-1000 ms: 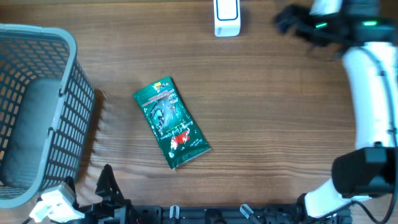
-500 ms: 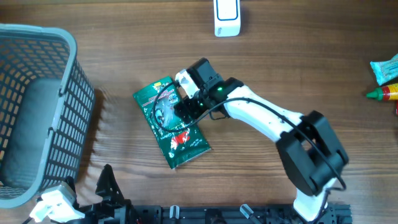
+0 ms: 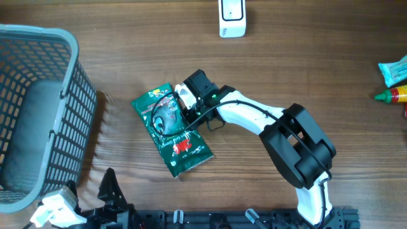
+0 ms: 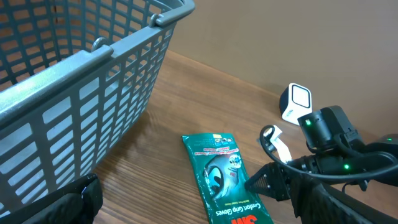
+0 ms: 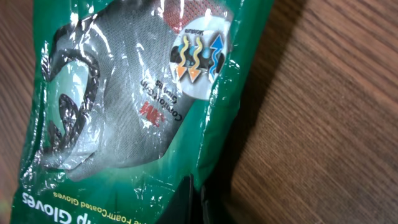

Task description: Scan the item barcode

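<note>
The item, a green glove packet point(image 3: 173, 137), lies flat on the wooden table, printed face up; no barcode shows on it. My right gripper point(image 3: 188, 115) is shut on the packet's right edge, near its upper end. In the right wrist view the packet point(image 5: 124, 93) fills the left and middle of the frame and the dark jaws point(image 5: 202, 205) pinch its edge. The white scanner point(image 3: 231, 18) stands at the table's back edge, seen also as a white scanner point(image 4: 296, 102) from the left wrist. My left gripper point(image 3: 86, 191) is open and empty at the front left, apart from the packet point(image 4: 221, 177).
A large grey basket point(image 3: 70, 95) takes up the left side. At the far right edge lie a teal packet point(image 3: 394, 69) and a red and green bottle point(image 3: 395, 95). Bare wood lies between the packet and the scanner.
My right arm swung in from the back right to the packet and shut on its right edge. The packet shifted slightly left. The left arm has not moved.
</note>
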`<state>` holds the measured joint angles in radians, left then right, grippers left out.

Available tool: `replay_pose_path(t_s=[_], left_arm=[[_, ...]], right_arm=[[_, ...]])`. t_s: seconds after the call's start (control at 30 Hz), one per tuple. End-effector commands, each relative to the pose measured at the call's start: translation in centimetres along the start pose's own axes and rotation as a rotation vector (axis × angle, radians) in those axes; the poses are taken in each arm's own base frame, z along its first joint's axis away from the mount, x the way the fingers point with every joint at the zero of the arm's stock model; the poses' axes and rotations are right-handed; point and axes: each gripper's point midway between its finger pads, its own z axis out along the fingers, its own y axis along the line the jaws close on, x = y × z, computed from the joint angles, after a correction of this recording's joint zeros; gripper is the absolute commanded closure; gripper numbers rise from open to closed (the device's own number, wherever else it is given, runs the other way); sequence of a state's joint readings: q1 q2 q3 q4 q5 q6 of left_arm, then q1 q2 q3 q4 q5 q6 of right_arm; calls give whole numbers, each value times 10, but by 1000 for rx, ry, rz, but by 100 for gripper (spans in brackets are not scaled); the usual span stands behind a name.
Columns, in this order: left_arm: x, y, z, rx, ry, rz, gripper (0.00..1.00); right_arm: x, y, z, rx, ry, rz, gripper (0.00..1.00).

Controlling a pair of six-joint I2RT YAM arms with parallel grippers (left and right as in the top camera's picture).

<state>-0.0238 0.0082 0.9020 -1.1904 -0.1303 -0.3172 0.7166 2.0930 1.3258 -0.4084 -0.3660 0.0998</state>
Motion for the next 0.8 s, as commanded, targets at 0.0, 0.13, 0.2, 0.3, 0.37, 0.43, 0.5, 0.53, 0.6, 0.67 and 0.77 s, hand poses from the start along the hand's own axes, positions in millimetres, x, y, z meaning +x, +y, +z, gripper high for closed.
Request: replay_pose_path(t_s=[0.0, 0.13, 0.2, 0.3, 0.37, 0.43, 0.5, 0.53, 0.6, 0.67, 0.77], left_arm=[[0, 1, 0, -7, -5, -8, 0], [0, 1, 0, -7, -5, -8, 0], [0, 1, 0, -7, -5, -8, 0], [0, 1, 0, -7, -5, -8, 0], [0, 1, 0, -7, -5, -8, 0], [0, 1, 0, -7, -5, -8, 0], [0, 1, 0, -7, -5, -8, 0], [0, 1, 0, -7, -5, -8, 0], [0, 1, 0, -7, -5, -8, 0], [0, 1, 0, -7, -5, -8, 0], [0, 1, 0, -7, -5, -8, 0]], right_arm=[[-4, -25, -25, 65, -5, 180, 96], [-34, -36, -134, 180, -193, 242, 95], [-27, -62, -197, 457, -275, 253, 95], [9, -99, -252, 811, -224, 266, 95], [37, -115, -267, 974, -94, 228, 96], [38, -118, -267, 991, -100, 252, 95], [38, -118, -268, 996, -142, 329, 95], [39, -114, -261, 950, -164, 390, 96], [38, -93, -236, 748, -207, 591, 95], [42, -85, -230, 684, -242, 791, 95], [58, -84, -230, 697, -255, 996, 95]])
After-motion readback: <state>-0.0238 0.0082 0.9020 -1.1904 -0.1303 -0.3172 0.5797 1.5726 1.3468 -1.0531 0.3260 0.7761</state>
